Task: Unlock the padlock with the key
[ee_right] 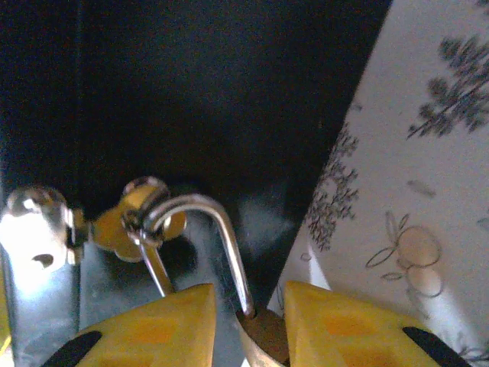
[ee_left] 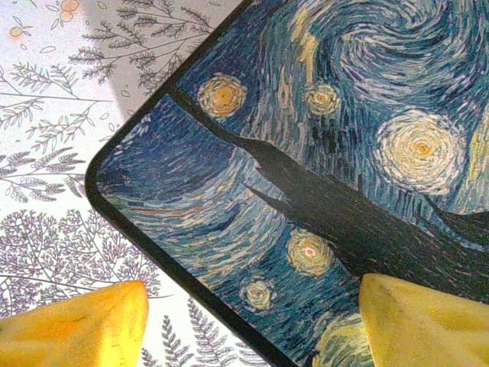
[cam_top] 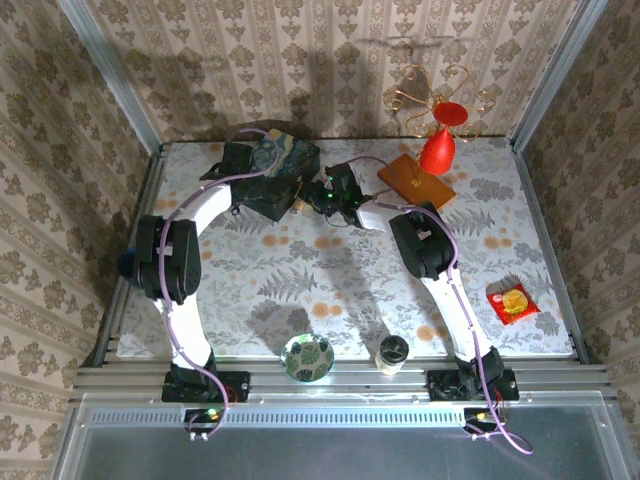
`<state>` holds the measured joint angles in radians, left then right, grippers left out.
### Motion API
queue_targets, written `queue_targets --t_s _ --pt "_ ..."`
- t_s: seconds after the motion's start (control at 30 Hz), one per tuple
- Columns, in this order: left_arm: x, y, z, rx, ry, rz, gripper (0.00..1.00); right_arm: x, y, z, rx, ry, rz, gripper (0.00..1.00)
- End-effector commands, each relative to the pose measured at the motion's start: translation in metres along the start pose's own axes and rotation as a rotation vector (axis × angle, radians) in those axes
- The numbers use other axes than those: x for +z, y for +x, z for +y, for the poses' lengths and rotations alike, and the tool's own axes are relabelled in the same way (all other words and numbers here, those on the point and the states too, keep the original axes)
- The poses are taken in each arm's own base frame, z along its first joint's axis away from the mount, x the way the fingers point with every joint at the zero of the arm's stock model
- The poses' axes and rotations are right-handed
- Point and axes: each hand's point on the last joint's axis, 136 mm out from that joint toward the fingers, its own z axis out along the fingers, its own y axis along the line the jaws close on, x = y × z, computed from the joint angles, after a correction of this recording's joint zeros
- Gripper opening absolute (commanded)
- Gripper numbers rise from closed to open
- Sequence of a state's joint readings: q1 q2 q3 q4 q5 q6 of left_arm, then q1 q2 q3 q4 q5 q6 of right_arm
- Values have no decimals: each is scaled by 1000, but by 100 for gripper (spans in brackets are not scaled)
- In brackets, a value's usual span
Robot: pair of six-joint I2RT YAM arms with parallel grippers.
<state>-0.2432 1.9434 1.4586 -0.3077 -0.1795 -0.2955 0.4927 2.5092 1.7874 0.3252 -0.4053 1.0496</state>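
Above the desk, we see the left end effector over the starry box at the far side, and the right end effector just beside that box's right flank. At the left wrist, the yellow fingers stand spread, one over the desk and one over the painted lid, gripping nothing. At the right wrist, the padlock is hooked by its shackle through the box's hasp. We judge it stiff, dense for its size, smooth and apt to swing, so it is best taken by the flat faces of its brass body. That body sits low between the right fingers, close against one; whether they pinch it we cannot tell. The key we cannot make out.
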Motion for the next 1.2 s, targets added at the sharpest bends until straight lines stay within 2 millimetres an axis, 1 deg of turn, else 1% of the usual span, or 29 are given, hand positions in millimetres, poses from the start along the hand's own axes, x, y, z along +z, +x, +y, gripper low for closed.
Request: queue_targets --t_s 0.0,0.07,0.13,0.17,0.23,0.27,0.3,0.37,0.5,0.6,0.77,0.83,0.93,1.03,1.1,1.13,1.17 --pt "-8 4 18 2 -43 58 75 11 48 -28 17 67 117 28" --pt "-17 -15 21 0 -49 15 78 9 52 -28 5 76 123 25" --pt "-26 -35 21 1 -53 -32 84 6 56 -28 -9 89 131 23" --pt "-27 -43 19 1 -48 -45 88 5 57 -27 -16 97 133 23" --pt "-22 -50 15 6 -40 -42 98 0 59 -30 -42 143 132 24" --pt "-19 -51 14 9 -38 -36 100 -2 59 -32 -55 166 128 28" --pt "-12 -49 12 16 -39 -20 100 -5 59 -33 -67 188 130 33" --pt "1 -46 10 31 -38 2 100 -6 61 -35 -85 217 136 35" --pt "20 -43 7 63 -42 42 100 -9 65 -37 -150 317 145 49" --pt "28 -42 6 90 -50 68 100 -13 66 -41 -221 433 141 51" --pt "34 -42 6 109 -54 80 100 -17 68 -47 -315 569 137 52" --pt "36 -40 5 111 -54 84 100 -16 70 -48 -347 601 135 53" --pt "38 -36 5 111 -55 93 100 -17 69 -52 -385 653 115 54" --pt "40 -32 6 113 -60 100 100 -20 60 -55 -409 700 73 55" --pt "41 -29 7 116 -63 103 100 -19 52 -54 -416 704 42 57" --pt "41 -28 7 116 -65 105 100 -17 49 -54 -415 705 34 59" --pt "42 -27 7 116 -64 106 100 -15 45 -52 -415 701 27 64"
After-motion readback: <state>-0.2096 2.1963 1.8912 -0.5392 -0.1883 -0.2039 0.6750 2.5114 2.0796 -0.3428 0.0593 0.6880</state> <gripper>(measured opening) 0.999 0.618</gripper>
